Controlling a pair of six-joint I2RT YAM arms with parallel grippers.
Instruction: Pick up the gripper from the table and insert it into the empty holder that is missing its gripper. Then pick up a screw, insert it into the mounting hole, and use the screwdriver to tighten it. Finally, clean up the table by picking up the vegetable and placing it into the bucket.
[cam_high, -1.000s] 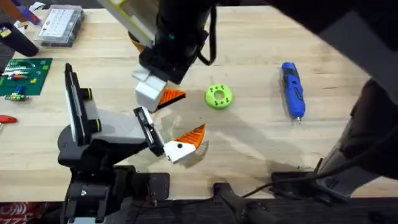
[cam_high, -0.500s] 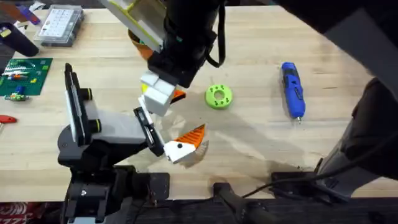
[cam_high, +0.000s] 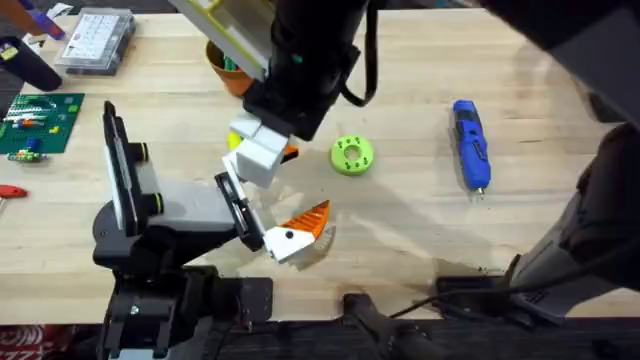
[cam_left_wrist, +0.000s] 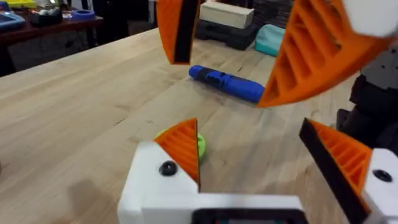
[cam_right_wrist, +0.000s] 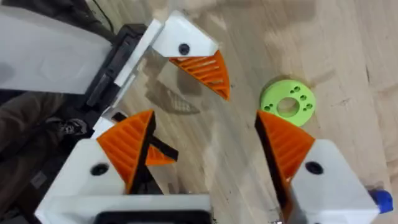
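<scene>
The holder (cam_high: 185, 205) is my left gripper (cam_high: 268, 205), standing open on its black stand. Both orange fingers are mounted on it. One of them is mostly covered in the overhead view (cam_high: 289, 152). My right gripper (cam_right_wrist: 205, 115) hovers open above it, with its fingers (cam_left_wrist: 311, 56) clear of it. The blue screwdriver (cam_high: 470, 145) lies far right. The orange bucket (cam_high: 216, 68) peeks from under the right arm. Screw and vegetable are hidden.
A green disc with holes (cam_high: 351, 155) lies just right of my left gripper. A clear parts box (cam_high: 95, 40) and a green circuit board (cam_high: 35, 120) sit at the back left. Bare wood lies between the disc and the screwdriver.
My right arm has shifted right and slightly nearer. Its white finger base now covers most of one of my left gripper's orange fingers. The holder and screwdriver have not moved.
</scene>
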